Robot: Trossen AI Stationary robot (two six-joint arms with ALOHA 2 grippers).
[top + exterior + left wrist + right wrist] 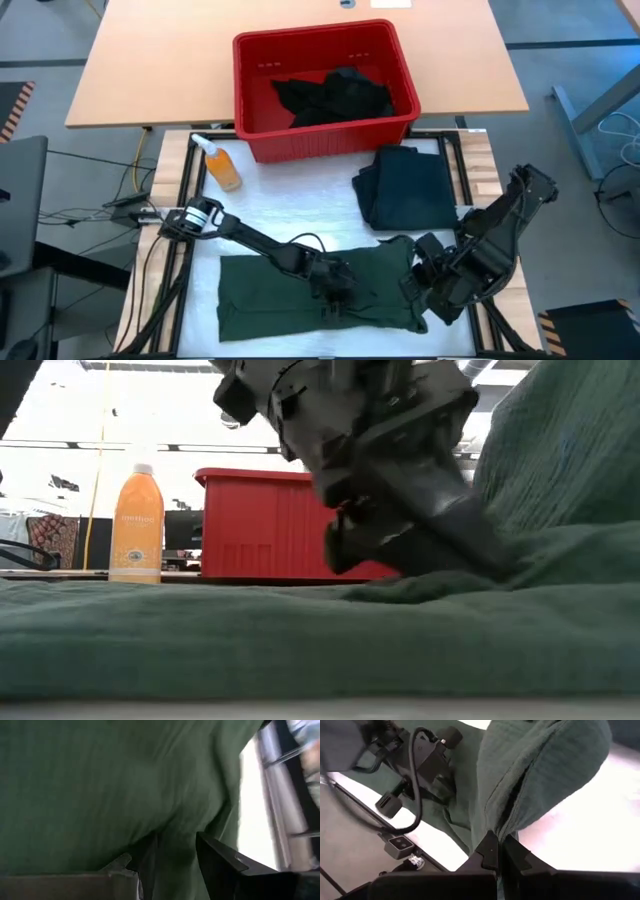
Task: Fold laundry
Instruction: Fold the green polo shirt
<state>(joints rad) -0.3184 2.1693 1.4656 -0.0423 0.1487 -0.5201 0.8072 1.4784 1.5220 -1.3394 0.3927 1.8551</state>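
A dark green shirt [290,290] lies spread on the white table top near the front edge. Its right end [570,450] is raised. My left gripper [335,298] reaches in from the left and slants down onto the shirt's middle, its fingers apart [170,860]. My right gripper [422,290] comes from the right and is shut on the shirt's raised right end [496,847]. A folded dark garment [410,185] lies flat behind, at the right. More black laundry [335,95] sits in the red bin [400,60]. My left gripper has its fingertips [215,855] down on the middle of the green shirt, slanting in from the table's left. A ridge of the cloth [172,847] stands between the two fingers, which are apart; the shirt stays flat on the table there. My right gripper pinches a bunched fold at the shirt's right end [502,827] between its two fingers, slanting down from the right. That end is lifted off the table and bulges beyond the fingers [545,765]. The rest of the shirt lies on the table.
An orange bottle [222,165] stands at the back left of the white surface, in front of the red bin's left corner. A wooden table [150,60] lies beyond the bin. Bare white surface [290,200] shows between the bottle and the folded garment.
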